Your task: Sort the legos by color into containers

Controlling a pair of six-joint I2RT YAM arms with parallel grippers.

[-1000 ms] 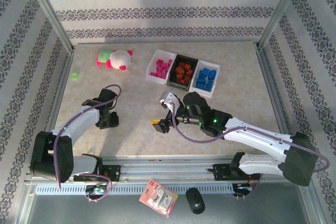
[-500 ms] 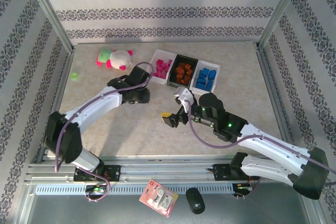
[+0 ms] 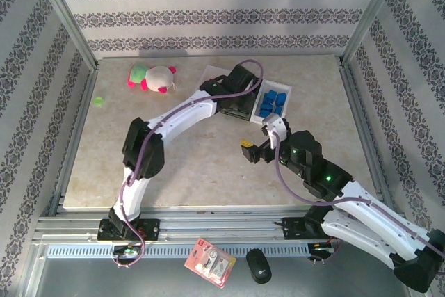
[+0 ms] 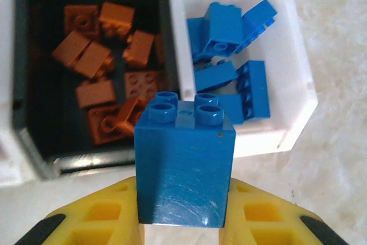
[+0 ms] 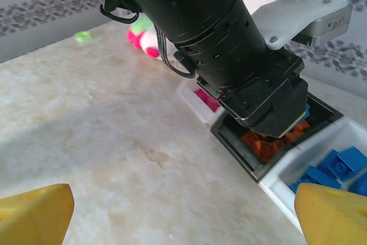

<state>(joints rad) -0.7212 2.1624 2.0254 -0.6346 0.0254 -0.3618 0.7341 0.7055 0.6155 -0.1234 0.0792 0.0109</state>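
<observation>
We see the left gripper [image 4: 183, 225] clamped on a blue brick [image 4: 184, 159], its chunky yellow fingers [image 4: 94, 219] pressed flat against two opposite sides. The brick is a glossy, square-edged block with four round studs on top and fine scratches across its near face. It is held in the air at the near end of the containers, about where the black tray [image 4: 17, 113] meets the right white tray [image 4: 301, 93].

The black tray is a shallow rectangle with matte walls, and a loose heap of orange-brown bricks [image 4: 92, 61] lies inside it. The right white tray, of smooth pale plastic, holds the blue bricks [image 4: 223, 27], several tipped on their sides. The left white tray [image 5: 194, 102] holds magenta-pink bricks [image 5: 211, 100].

From above, the left arm [image 3: 181, 113] reaches far across the table [image 3: 83, 158], a pale slab with a mottled stone pattern.

The right gripper [image 3: 252, 151] hovers over bare table just near of the trays, its blunt yellow fingertips [image 5: 34, 210] spread wide with nothing between them.

A soft pink-and-white plush toy [image 3: 153, 76] lies at the far left. A small round light-green piece [image 3: 99, 101] sits to its left and a little nearer.
</observation>
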